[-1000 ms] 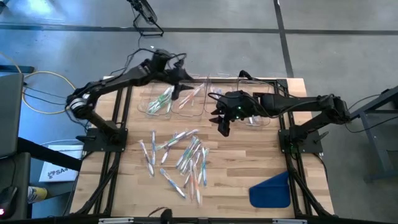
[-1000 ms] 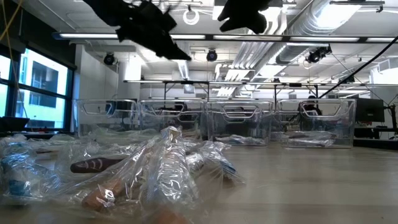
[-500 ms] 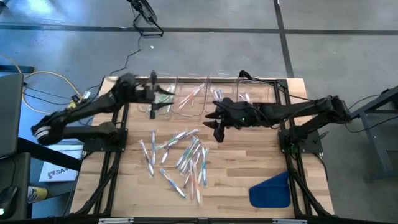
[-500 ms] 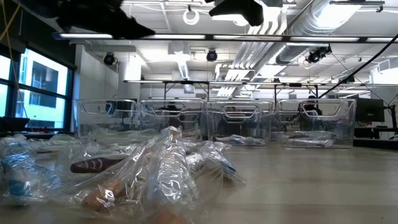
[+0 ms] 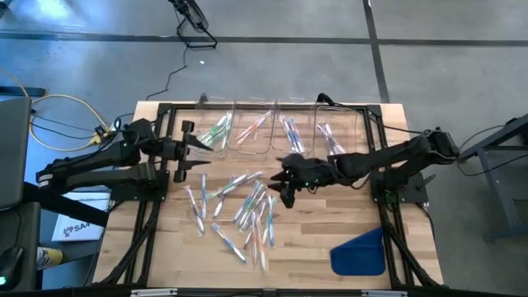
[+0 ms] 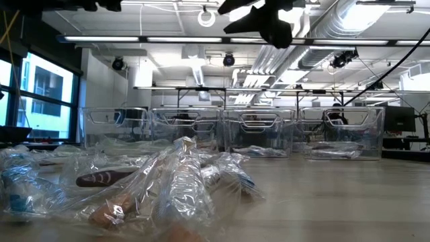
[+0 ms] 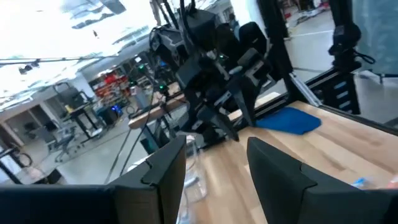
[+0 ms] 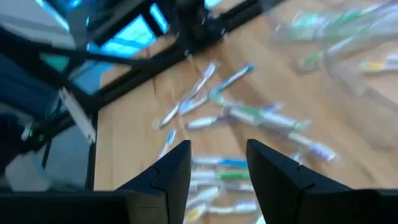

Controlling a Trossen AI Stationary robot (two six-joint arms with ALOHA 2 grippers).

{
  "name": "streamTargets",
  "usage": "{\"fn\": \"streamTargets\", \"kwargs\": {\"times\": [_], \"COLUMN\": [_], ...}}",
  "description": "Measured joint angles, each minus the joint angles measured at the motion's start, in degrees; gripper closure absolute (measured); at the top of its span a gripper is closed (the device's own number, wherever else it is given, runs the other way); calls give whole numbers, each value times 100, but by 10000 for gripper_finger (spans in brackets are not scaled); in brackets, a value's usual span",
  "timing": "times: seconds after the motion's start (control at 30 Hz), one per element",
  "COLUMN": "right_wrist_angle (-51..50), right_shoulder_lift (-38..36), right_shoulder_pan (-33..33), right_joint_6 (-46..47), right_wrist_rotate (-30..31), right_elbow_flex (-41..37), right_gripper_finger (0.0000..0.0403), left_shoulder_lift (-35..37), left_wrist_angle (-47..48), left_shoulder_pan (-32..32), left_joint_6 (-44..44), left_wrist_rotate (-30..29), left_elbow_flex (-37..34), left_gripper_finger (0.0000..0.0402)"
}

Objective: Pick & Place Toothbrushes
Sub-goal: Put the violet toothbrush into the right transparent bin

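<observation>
1. The wooden table [image 5: 330, 214] stands with open floor around it, with a black frame [image 5: 161, 115] bolted round its edges.
2. Two dark arms reach in from either side. The left gripper [image 5: 191, 146] hangs over the table's left edge, beside the leftmost bin, its fingers [image 7: 163, 168] spread with nothing between them.
3. The right gripper [image 5: 283, 183] hovers at the right fringe of the loose pile, fingers [image 8: 273, 168] apart and empty.
4. Four clear bins [image 5: 272, 124] sit in a row along the far edge, forming a wall behind the pile; each already has a few brushes inside.
5. A blue flat piece [image 5: 360, 252] lies at the near right corner, well apart from everything else.
6. The toothbrushes [image 5: 247, 206] lie scattered mid-table in crinkly clear wrappers, overlapping each other at all angles, between the two grippers and nearer than the bins.
7. A yellow cable [image 5: 58, 103] loops on the floor to the left.
</observation>
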State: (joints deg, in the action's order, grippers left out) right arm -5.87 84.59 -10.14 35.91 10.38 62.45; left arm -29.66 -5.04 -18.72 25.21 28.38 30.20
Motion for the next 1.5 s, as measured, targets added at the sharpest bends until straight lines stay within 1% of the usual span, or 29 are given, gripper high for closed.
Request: {"fn": "streamTargets", "kwargs": {"times": [0.07,0.2,0.23,0.3,0.37,0.53,0.63,0.7,0.83,0.97,1.1,1.2,1.3,1.4,1.5], "right_wrist_angle": [65,356,529,748,952,979,1533,1811,1986,1847,1430,1537,1775,1681,1244], "right_shoulder_lift": [107,350,420,522,574,575,575,575,575,575,657,1030,1652,2237,2710], "right_shoulder_pan": [-11,12,14,-13,-93,-467,-732,-928,-1285,-1391,-1385,-1370,-1339,-1310,-1234], "right_joint_6": [-5,-117,57,692,984,1174,1333,1304,1183,1227,1810,2267,2701,2822,2735], "right_wrist_rotate": [-101,-527,-520,-351,-245,424,468,635,1337,1608,1819,1706,1350,1071,745], "right_elbow_flex": [-4,-2,-2,-2,0,0,0,5,5,5,6,18,176,737,1477], "right_gripper_finger": [254,254,254,256,262,291,306,314,323,333,344,352,356,362,375], "left_shoulder_lift": [14,-40,-68,-132,-167,-213,-207,-211,-207,-211,-211,-211,-211,-209,-209], "left_wrist_angle": [95,256,275,368,484,591,566,568,563,564,566,579,610,613,677], "left_shoulder_pan": [98,225,234,236,229,227,227,225,225,225,225,225,225,225,224], "left_joint_6": [0,-2,0,-2,-8,-23,-23,-22,-17,-13,-66,-139,-149,-149,-152], "left_wrist_rotate": [2,2,2,4,1,2,8,7,7,9,9,9,9,9,9], "left_elbow_flex": [0,0,0,0,0,0,0,0,0,0,0,0,0,0,0], "left_gripper_finger": [236,236,236,236,236,236,236,236,236,236,235,235,235,235,235]}}
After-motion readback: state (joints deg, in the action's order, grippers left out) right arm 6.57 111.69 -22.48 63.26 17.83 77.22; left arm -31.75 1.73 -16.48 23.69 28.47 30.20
